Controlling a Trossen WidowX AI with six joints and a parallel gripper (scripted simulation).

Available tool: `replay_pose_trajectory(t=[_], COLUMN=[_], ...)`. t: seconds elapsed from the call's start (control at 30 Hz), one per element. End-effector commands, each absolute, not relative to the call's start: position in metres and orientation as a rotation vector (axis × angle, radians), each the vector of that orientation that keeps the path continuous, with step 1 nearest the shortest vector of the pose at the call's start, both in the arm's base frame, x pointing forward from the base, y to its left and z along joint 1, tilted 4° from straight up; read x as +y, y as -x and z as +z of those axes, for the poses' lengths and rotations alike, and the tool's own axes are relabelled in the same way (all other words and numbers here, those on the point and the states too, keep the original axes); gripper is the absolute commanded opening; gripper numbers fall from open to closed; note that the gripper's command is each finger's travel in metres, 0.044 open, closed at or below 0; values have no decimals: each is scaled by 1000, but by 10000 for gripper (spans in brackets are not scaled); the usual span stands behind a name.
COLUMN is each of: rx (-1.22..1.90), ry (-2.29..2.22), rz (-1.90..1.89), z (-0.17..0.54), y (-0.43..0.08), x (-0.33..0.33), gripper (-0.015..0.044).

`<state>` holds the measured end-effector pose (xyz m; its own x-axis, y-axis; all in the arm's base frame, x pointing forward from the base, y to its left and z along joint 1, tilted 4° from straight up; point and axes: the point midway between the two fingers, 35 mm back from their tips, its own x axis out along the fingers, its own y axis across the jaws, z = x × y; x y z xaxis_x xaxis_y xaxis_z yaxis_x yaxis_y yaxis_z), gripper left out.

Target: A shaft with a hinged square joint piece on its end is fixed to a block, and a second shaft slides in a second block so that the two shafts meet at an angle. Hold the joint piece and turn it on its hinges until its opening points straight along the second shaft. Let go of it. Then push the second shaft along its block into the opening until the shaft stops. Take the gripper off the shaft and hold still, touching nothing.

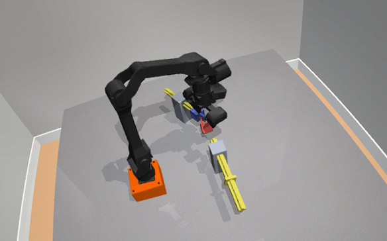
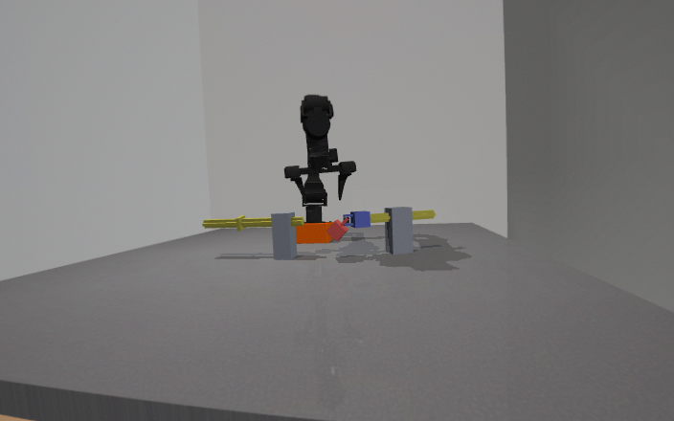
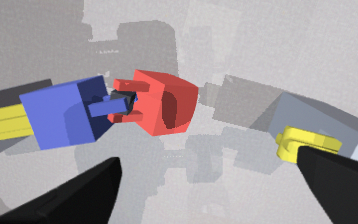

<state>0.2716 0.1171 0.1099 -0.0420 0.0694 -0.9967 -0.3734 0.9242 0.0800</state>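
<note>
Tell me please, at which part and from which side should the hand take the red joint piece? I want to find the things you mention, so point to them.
Best is probably its square body, from above: the hand [image 3: 208, 160] hangs open over the red joint piece [image 1: 206, 127] [image 2: 337, 231] [image 3: 167, 105], whose flat opposite sides suit two fingers. I would avoid the thin prongs at the hinge, beside the blue part [image 1: 195, 114] [image 2: 360, 219] [image 3: 60, 115].

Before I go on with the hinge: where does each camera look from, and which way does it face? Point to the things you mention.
Top: high up, angled down at the table; shows the orange base [image 1: 148, 191] [image 2: 313, 232], whole arm and gripper.
Exterior: low, near table height, across the table facing the base; shows the arm and both fingers.
Wrist: on the arm, looking down past two dark finger tips at the red joint piece [image 1: 206, 127] [image 2: 337, 231] [image 3: 175, 107].
Shared: all three show the red piece and blue piece [image 1: 196, 115] [image 2: 360, 219] [image 3: 57, 116]; top and exterior share the base.
</note>
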Motion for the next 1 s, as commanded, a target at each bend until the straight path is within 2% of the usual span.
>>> replay_pose_trajectory(t=[0.0, 0.97], rx=[1561, 1240], ry=[306, 801], rz=[461, 1142], z=[107, 97], y=[-270, -271], x=[116, 112], gripper=[440, 440])
